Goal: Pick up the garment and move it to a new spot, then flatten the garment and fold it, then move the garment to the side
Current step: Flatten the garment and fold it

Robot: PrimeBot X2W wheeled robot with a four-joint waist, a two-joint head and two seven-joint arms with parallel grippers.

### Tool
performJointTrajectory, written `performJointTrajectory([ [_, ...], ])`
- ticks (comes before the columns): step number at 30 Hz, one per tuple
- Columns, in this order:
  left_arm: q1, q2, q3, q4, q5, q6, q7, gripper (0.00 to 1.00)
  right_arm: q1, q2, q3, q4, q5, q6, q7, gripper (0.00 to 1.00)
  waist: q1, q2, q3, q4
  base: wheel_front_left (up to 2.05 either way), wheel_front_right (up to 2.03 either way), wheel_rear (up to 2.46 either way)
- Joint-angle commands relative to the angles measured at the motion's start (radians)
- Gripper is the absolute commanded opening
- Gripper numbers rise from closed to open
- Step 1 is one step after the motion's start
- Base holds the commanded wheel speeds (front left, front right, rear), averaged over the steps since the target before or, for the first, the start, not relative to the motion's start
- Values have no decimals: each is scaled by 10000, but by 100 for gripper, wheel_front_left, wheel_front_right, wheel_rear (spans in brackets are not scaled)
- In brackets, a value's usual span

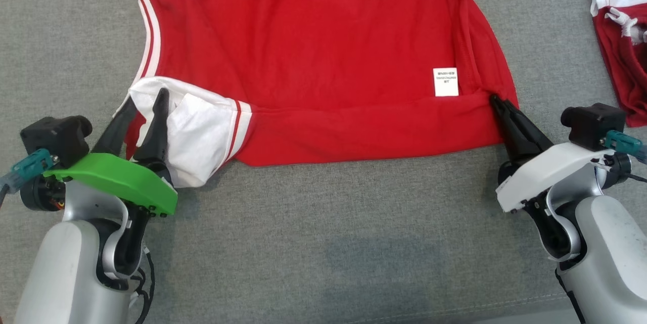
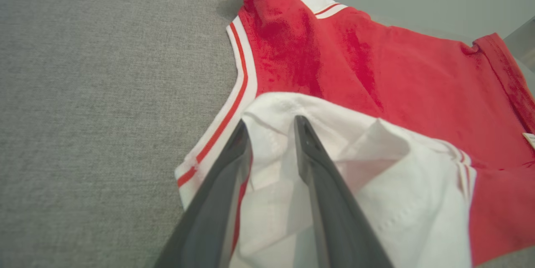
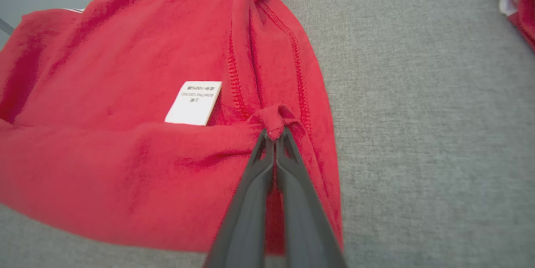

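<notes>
Garment: the red garment (image 1: 313,46) is lying spread on the grey worktop (image 1: 323,223). Its body is stretching away from the robot.
Near edge: it is running side to side, just below the white care label (image 1: 445,82).
Right pincer (image 1: 495,99): it is clamping the red corner just right of the care label.
Left pincer (image 1: 147,95): it is sitting well left of the care label, jaws apart astride the white sleeve (image 1: 202,127).
Nearer arm: probably neither, as each is meeting one end.
</notes>
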Motion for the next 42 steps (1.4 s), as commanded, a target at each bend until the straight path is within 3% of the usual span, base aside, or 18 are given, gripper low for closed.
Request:
performJointTrajectory([
  [1,-149,-89,145,80,170,4,-588,100,-66,-51,-38,87,-129,-8,-596,100,0,0,-27,-18,0,0,0],
  [7,208,-430,404,184,871,328,-2898,100,246,113,-495,194,-907,-8,-2875,100,0,0,-397,-47,0,0,0],
  [13,495,-617,667,174,1540,693,-4157,100,466,569,-1128,61,-1691,-8,-3373,100,0,0,-801,-116,0,0,0],
  [20,1343,-1033,1213,-326,2584,856,-4346,100,1089,1052,-1502,-181,-2179,-8,-3421,100,0,0,-1232,-139,0,0,0],
  [34,1591,-1475,1620,124,3496,-42,-4333,100,1382,1169,-1555,-155,-2241,-8,-3426,100,0,0,-1274,32,0,0,0],
  [42,1810,-1641,1217,1596,3101,-398,-4180,100,1026,1139,-1030,1043,-1975,-8,-3426,100,0,0,-932,15,0,0,0],
])
